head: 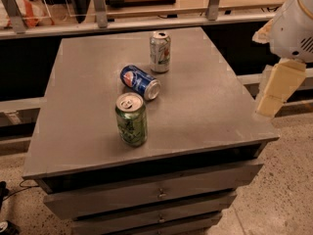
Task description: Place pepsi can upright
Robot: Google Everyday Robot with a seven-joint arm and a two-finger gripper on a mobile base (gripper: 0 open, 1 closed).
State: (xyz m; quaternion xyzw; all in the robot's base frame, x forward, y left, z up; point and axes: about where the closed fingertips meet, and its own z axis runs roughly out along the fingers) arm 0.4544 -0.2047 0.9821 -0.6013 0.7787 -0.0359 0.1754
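Note:
The pepsi can (140, 82) is dark blue with a round red-white-blue logo. It lies on its side near the middle of the grey cabinet top (205, 97), its silver end facing front right. My gripper (275, 89) hangs past the top's right edge, level with the can and well to its right, holding nothing that I can see. The white arm housing (296, 28) is above it.
A green can (131, 120) stands upright just in front of the pepsi can. A silvery-white can (160, 52) with green and orange print stands upright just behind it. Drawers (156, 192) sit under the top. A rail and shelf run along the back.

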